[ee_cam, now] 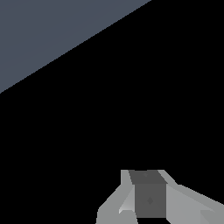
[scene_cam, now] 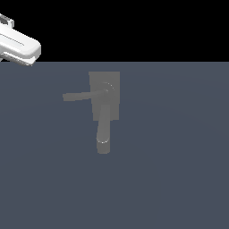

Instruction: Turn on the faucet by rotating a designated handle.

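The grey faucet [scene_cam: 104,96] stands in the middle of the dark blue-grey floor in the exterior view. It has a flat back plate [scene_cam: 114,80] and a round hub [scene_cam: 107,88]. Its thin straight handle [scene_cam: 81,95] sticks out from the hub toward the exterior view's left. The thick curved spout [scene_cam: 103,132] runs down toward the camera. A white part of my arm [scene_cam: 19,44] shows at the upper left corner, far from the faucet. In the wrist view my gripper [ee_cam: 150,197] shows no gap between its fingers and holds nothing. The faucet is out of the wrist view.
The floor [scene_cam: 179,156] spreads around the faucet on all sides, with black background behind its far edge. The wrist view takes in only a corner of the floor [ee_cam: 43,30] and blackness.
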